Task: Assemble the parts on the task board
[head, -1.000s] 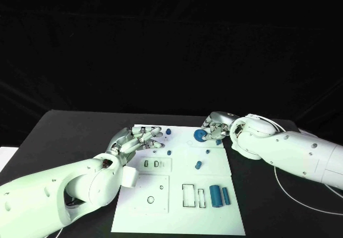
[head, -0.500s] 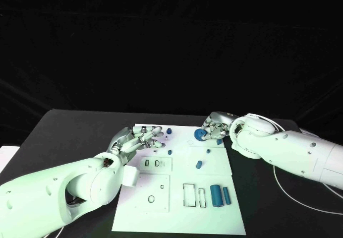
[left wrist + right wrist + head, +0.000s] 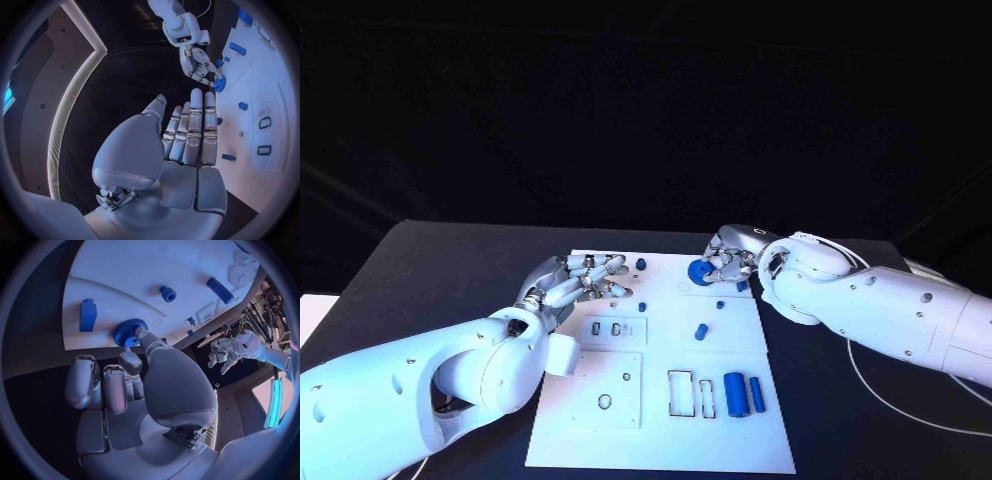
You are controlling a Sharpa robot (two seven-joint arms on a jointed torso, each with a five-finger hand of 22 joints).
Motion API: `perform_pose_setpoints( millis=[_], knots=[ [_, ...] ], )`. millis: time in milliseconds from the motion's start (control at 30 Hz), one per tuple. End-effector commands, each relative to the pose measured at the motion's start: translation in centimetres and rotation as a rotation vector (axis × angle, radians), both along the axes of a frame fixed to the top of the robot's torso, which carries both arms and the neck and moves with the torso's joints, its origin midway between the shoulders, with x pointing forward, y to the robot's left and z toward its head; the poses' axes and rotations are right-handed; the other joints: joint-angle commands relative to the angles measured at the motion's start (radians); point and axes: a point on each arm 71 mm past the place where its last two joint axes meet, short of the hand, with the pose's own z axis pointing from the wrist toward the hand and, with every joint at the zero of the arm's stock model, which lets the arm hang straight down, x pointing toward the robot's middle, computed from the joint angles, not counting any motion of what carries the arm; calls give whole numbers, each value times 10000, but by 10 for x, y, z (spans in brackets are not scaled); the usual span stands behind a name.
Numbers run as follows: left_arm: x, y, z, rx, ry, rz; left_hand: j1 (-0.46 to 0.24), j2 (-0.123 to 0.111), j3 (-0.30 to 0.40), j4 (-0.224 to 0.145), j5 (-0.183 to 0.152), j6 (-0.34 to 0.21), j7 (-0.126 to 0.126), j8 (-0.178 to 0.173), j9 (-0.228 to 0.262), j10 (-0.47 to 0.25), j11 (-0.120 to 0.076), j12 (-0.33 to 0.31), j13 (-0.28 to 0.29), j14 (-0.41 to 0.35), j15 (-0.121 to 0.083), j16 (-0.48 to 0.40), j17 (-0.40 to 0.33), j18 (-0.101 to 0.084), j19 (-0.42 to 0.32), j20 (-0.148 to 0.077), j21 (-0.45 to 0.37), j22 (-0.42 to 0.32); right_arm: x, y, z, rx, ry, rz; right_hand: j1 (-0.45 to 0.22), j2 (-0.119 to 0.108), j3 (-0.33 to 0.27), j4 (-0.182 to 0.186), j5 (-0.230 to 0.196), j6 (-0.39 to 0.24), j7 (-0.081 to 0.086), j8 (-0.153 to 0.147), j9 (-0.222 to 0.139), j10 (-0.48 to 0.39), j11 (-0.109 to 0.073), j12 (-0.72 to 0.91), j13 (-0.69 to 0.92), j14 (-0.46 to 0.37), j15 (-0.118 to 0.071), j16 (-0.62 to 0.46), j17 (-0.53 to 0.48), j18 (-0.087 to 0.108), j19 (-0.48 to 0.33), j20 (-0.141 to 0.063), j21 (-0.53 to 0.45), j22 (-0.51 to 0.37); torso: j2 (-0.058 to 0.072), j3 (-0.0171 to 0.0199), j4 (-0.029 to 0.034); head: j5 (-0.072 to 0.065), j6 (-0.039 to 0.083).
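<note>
Right robot hand: pinching the blue gear at the task board far edge.
Left robot hand: hovering open, fingers apart, farther from the gear.

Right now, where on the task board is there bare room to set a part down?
Bare: the near strip of the task board below the oval slot and the two long blue parts. Crowded: the far end, where the left hand, right hand and blue gear sit.

Both hands crowd the task board's far edge; its near strip lies unobstructed.
</note>
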Motion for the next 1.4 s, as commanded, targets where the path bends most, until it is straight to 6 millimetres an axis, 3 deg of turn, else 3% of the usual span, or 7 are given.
perform_pose_setpoints(
  millis=[33, 400, 567, 767, 833, 967, 1400],
  knots=[
    [0, -2, 1, -112, -62, -204, 97, -13, 2, -41, -6, -82, 12, 21, 5, -63, -1, 62, -10, -61, -19, 53, 17, 188, -23, 51, -12, -11, -3, 6, 8, -64, -1287, 279, 225, 249, 138, -28, 32, 279, -127, 228, 214, 141, -44, 196, 210, 725, -99, 50, 536, -123, 89, -37, 77, 95, -2, -1, 8, -2, 4],
    [0, -2, 1, -106, -59, -193, 109, -11, 12, -53, -5, -83, 12, 22, 5, -65, -1, 66, -12, -66, -20, 58, 21, 188, -23, 50, -11, -10, -16, 35, 14, 170, -1618, 927, 44, 205, 326, 6, -9, 394, -165, 212, 255, 253, -74, 427, 501, 724, -131, 78, 573, -140, 120, -81, 132, 181, 2, -11, 16, 52, 32],
    [1, -1, 1, -99, -62, -175, 117, -10, 19, -62, -6, -83, 12, 24, 6, -66, -1, 69, -13, -70, -20, 62, 25, 188, -24, 49, -10, -10, -22, 53, 16, 331, -1542, 1318, -62, 154, 356, 44, -34, 377, -160, 175, 257, 225, -71, 383, 489, 721, -132, 80, 572, -142, 118, -85, 138, 188, 1, -17, 26, 188, 21],
    [1, 2, 1, -82, -81, -117, 117, -10, 19, -62, -6, -83, 12, 24, 6, -66, -1, 69, -13, -70, -20, 62, 25, 188, -24, 49, -10, -10, -24, 74, 16, 367, -1433, 1703, -92, 139, 367, 55, -43, 372, -157, 162, 258, 198, -68, 335, 454, 719, -131, 78, 566, -145, 122, -86, 146, 203, 0, -23, 31, 227, -2],
    [2, 2, 1, -75, -89, -95, 117, -10, 19, -62, -6, -83, 12, 24, 6, -66, -1, 69, -13, -70, -20, 62, 25, 188, -24, 49, -10, -10, -24, 81, 16, 348, -1414, 1799, -92, 139, 367, 55, -43, 372, -157, 162, 258, 198, -68, 335, 454, 719, -131, 78, 566, -145, 122, -86, 146, 203, 1, -44, 43, 223, -17],
    [2, 4, 0, -68, -93, -40, 117, -10, 19, -62, -6, -83, 12, 24, 6, -66, -1, 69, -13, -70, -20, 62, 25, 188, -24, 49, -10, -10, -22, 93, 14, 283, -1347, 1931, -140, 128, 381, 78, -59, 372, -154, 149, 260, 164, -65, 274, 413, 716, -128, 72, 552, -143, 116, -85, 143, 196, 2, -21, 35, 232, -21],
    [4, 5, 0, -111, -53, 19, 117, -10, 19, -62, -6, -83, 12, 24, 6, -66, -1, 69, -13, -70, -20, 62, 25, 188, -24, 49, -10, -10, -17, 111, 3, -13, -1039, 2028, -226, 86, 393, 112, -79, 348, -142, 112, 260, 108, -56, 176, 351, 712, -122, 71, 550, -146, 117, -81, 149, 209, 8, -7, 27, 279, -78]
  ],
)
